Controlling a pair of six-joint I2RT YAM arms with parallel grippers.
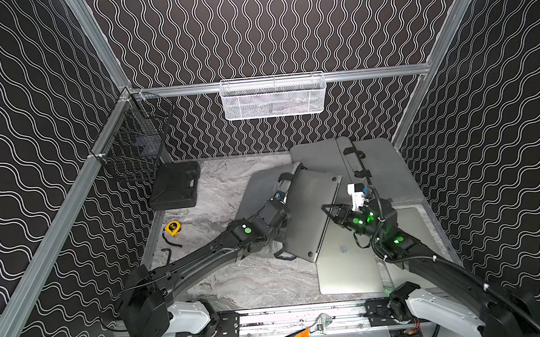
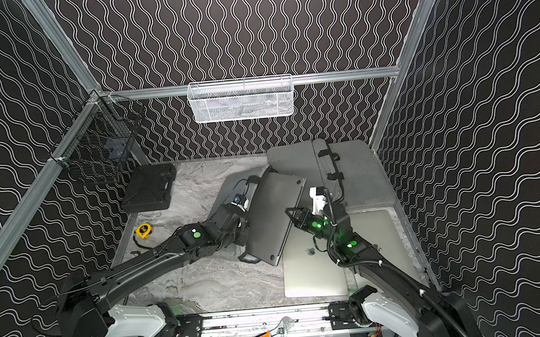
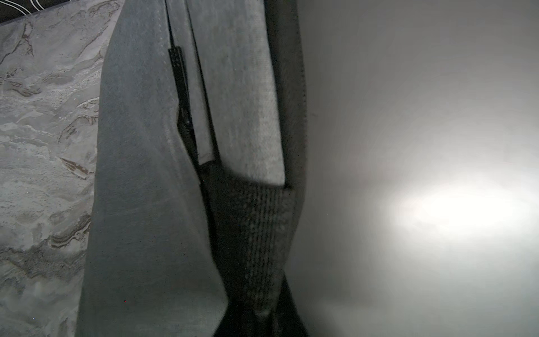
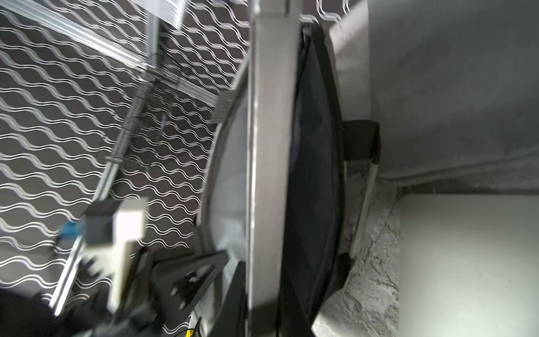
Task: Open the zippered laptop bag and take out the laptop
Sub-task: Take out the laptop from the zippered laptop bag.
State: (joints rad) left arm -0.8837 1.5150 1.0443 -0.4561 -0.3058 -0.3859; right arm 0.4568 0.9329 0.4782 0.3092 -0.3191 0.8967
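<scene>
The grey laptop bag lies open mid-table. The silver laptop stands tilted, underside up, partly out of the bag. My left gripper sits between the bag and the laptop, shut on the bag's edge. In the left wrist view the grey bag fabric and the laptop's underside flank that edge. My right gripper is shut on the laptop's free long edge, with the bag's dark lining behind it.
A second grey bag lies back right and another silver laptop lies flat front right, under my right arm. A black case and yellow tape measure lie left. Baskets hang on the walls.
</scene>
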